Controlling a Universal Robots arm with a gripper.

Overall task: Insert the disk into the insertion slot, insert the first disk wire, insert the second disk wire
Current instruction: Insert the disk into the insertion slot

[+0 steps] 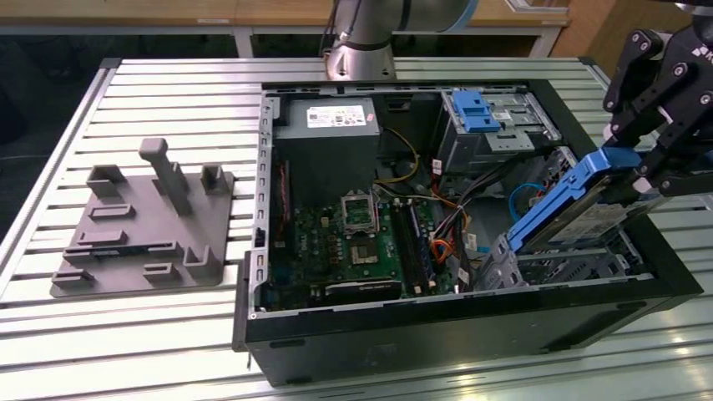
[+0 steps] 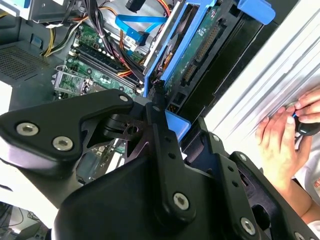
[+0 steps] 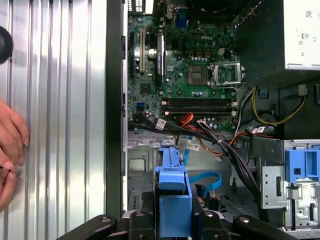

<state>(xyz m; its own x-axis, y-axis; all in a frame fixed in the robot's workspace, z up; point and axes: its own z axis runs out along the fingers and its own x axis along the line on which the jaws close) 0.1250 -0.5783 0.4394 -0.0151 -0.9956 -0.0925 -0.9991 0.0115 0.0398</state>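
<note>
The disk [image 1: 579, 209] is held by the end effector [image 1: 637, 164], whose fingers are closed narrowly on the upper end of the blue carrier, so that the drive body below is left free. The disk is carried tilted, with its lower end at the mouth of the insertion slot [image 1: 568, 267], the perforated cage in the corner of the computer case [image 1: 446, 322] beneath the end effector. The slant is judged to serve as a lead-in, letting the carrier's edges meet the cage walls before the drive is levelled. The disk is not yet seated, since most of its length is raised above the case rim. In the first wrist view the carrier [image 3: 172, 200] is seen clamped between the two fingers and lined up with the cage floor beyond it. A loose blue cable [image 3: 205, 180] lies inside the case close to the cage, and the disk's connector edge [image 2: 202, 50] appears bare in the second wrist view, so no wire is judged to be plugged in. The larger bay with the blue latch [image 1: 490, 117] stands at the far end of the case, well apart from the disk. A person's hand [image 2: 285, 140] rests on the slatted bench [image 1: 167, 83] just outside the case wall.
</note>
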